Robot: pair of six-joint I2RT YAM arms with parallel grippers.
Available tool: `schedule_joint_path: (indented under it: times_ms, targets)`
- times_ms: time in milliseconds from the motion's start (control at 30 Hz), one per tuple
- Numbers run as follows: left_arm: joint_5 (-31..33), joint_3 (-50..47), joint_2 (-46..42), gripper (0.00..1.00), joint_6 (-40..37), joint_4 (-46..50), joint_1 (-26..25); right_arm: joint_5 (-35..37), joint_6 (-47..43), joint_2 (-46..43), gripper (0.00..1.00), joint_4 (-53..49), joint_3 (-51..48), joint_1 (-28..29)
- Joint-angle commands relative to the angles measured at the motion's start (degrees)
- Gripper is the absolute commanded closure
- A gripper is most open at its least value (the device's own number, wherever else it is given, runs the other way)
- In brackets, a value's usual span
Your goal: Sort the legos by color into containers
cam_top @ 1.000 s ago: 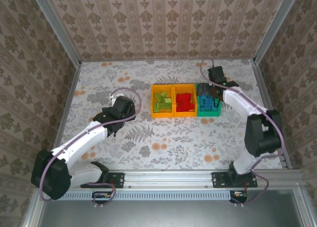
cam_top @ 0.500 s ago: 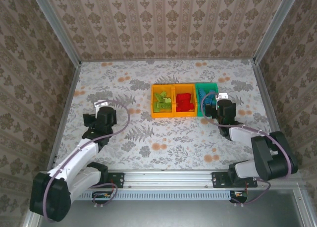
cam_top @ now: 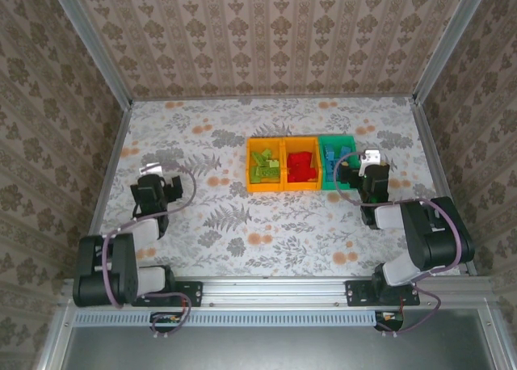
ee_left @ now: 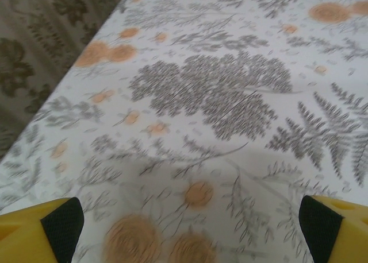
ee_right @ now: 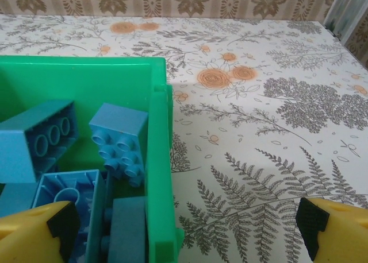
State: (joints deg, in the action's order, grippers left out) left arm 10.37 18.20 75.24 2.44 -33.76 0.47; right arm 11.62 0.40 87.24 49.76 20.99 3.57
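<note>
Neatly sorted legos (cam_top: 301, 165), three containers (cam_top: 301, 187), fingers (ee_right: 26, 237) spread

Table (cam_top: 283, 224): white cloth, grey ferns, orange blossoms. Walls (cam_top: 266, 39): tan damask stripes. Bin row: 9 o'clock bin (cam_top: 250, 166) orange-yellow, lime green legos (cam_top: 265, 168). Middle bin (cam_top: 300, 187) orange-yellow, red legos (cam_top: 302, 166). 3 o'clock bin (ee_right: 158, 159) green, blue legos (ee_right: 118, 142). Left gripper (ee_left: 190, 217), right gripper (ee_right: 188, 217): yellow fingers, black pads.

Walls (cam_top: 266, 39): beige damask wallpaper at 9, 12 and 3 o'clock.
Bench (cam_top: 266, 216): white cover, grey ferns, orange flowers.
Rail (cam_top: 275, 289): aluminium, at 6 o'clock.
</note>
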Motion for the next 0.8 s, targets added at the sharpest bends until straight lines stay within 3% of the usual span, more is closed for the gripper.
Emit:
schedule_joint_path:
  times_ms: [0, 100, 133, 233, 767]
  targets:
    - [-9.7, 2.6, 5.7, 0.00, -2.4, -14.1, 0.9, -1.7, 0.9, 0.3, 0.00, 1.4, 1.2, -0.3]
    - [-13.5, 3.0, 13.9, 0.00, -4.4, -20.9, 0.7, -1.6, 0.8, 0.3, 0.00, 1.4, 1.2, -0.3]
    - [-14.1, 4.0, 11.9, 0.00, -4.6, -15.5, 0.5, -1.6, 0.8, 0.4, 0.01, 1.5, 1.2, -0.3]
    - [-7.9, 5.0, 12.8, 0.00, -5.6, -15.1, -2.0, -1.6, 0.8, 0.3, 0.00, 1.5, 1.2, -0.3]
    - [-8.5, 5.0, 12.8, 0.00, -5.4, -15.5, -1.8, -1.7, 0.9, 0.3, 0.00, 1.2, 1.3, -0.4]
